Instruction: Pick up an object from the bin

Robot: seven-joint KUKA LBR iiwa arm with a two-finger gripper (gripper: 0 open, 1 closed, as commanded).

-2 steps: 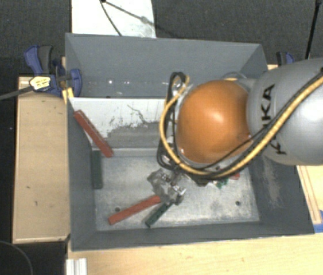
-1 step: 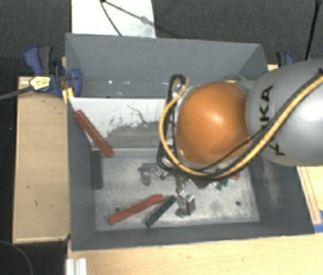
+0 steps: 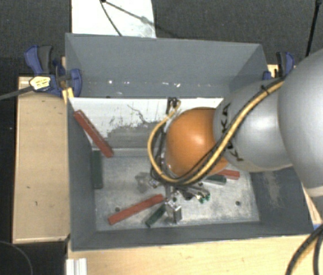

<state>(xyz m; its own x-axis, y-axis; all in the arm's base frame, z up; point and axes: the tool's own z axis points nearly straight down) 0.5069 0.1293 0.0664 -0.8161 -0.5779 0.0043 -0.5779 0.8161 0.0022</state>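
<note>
Black lettering (image 3: 225, 119) reading "KUKA", partly crossed by a yellow cable (image 3: 242, 114), runs along the silver arm (image 3: 264, 142), up and right of the tool (image 3: 174, 208).

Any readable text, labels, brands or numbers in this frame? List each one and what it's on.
"KUKA": black letters running down the silver arm. A yellow-and-black cable crosses them, so only part reads cleanly.
Bin and the loose pieces in it, such as the red stick: no lettering that can be made out.
No numbers or signs are readable anywhere.
</note>
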